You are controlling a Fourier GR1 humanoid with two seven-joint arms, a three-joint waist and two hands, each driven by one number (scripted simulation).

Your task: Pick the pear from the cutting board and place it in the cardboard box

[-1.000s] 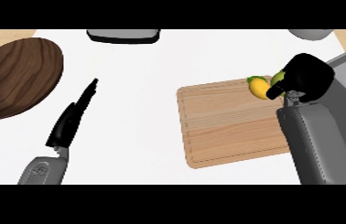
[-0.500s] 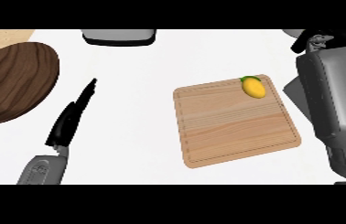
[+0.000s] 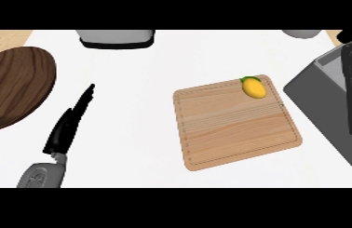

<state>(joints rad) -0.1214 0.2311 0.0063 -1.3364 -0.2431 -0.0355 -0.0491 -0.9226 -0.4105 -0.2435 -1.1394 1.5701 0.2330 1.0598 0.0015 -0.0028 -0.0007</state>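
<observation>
A yellow mango (image 3: 253,87) lies by the far right corner of the wooden cutting board (image 3: 233,127), and nothing touches it. The open cardboard box fills the view's right edge as a large grey shape close to the board's right side; my right hand is outside the picture. My left hand (image 3: 64,130) rests at the lower left, open, with straight fingers pointing away from me. The cardboard box shows in the head view.
A dark round wooden plate (image 3: 21,85) sits at the left edge. A grey and black appliance (image 3: 115,37) stands at the back, and a pale grey object (image 3: 301,33) at the back right. White counter lies between my left hand and the board.
My right hand was curled over the pear a second ago; it has lifted off and gone up and right out of view. The pear has gone with it; the mango stays on the board. The left hand is still.
</observation>
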